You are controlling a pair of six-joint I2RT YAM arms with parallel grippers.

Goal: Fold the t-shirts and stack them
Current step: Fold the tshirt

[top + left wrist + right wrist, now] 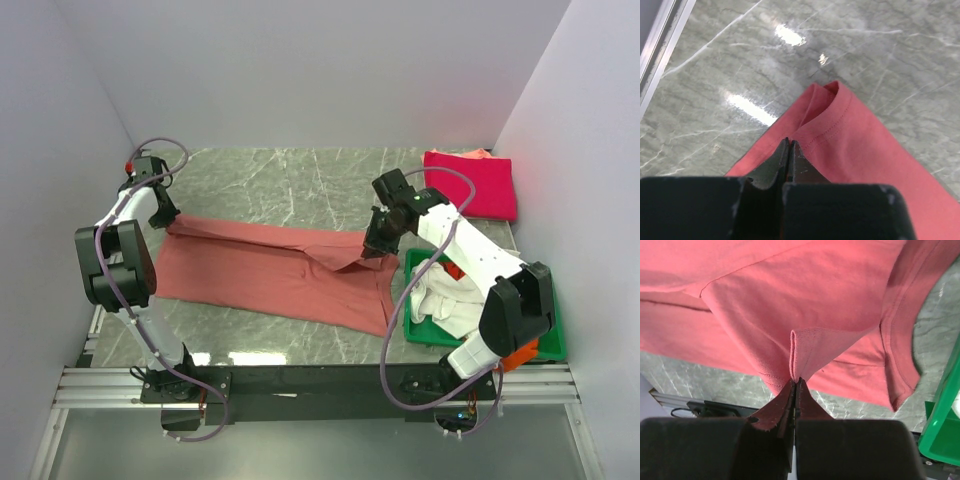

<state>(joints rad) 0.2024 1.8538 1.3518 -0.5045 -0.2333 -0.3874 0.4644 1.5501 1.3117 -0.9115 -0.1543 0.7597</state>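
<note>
A large dusty salmon-red t-shirt (262,275) lies spread across the marble table (290,180), its far edge folded over and lifted. My left gripper (168,222) is shut on its left corner; the left wrist view shows the hemmed corner (832,112) past the pinched jaws (789,142). My right gripper (374,252) is shut on the shirt's right end, holding a hemmed fold (802,352) above the table in the right wrist view (796,381). A folded crimson-pink t-shirt (472,183) lies at the back right. White cloth (447,295) and an orange one (518,355) lie in the green tray (552,335).
The green plastic tray sits at the right front, close under my right arm, and its corner (942,425) shows in the right wrist view. Grey walls (300,70) close in the table on three sides. The metal frame rail (300,385) runs along the near edge.
</note>
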